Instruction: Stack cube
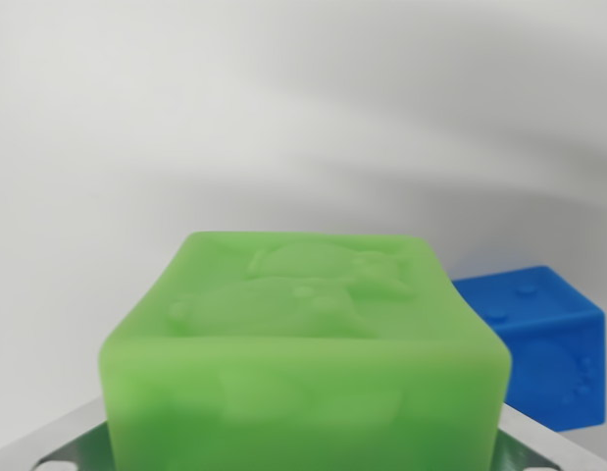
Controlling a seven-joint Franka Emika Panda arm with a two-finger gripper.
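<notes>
A green cube [305,353] with a raised relief on its top face fills the lower middle of the wrist view, very close to the camera. Grey metal parts of my gripper [303,456] show at both bottom corners, hugging the cube's sides, so the gripper looks shut on it. One finger [60,440] shows at the wrist view's left, the other at the right; their tips are hidden. A blue cube [543,339] with embossed faces rests on the white surface behind the green cube, at the wrist view's right, partly hidden by it.
A plain white surface [283,118] spreads behind and to the left of both cubes, with soft grey shadows across it.
</notes>
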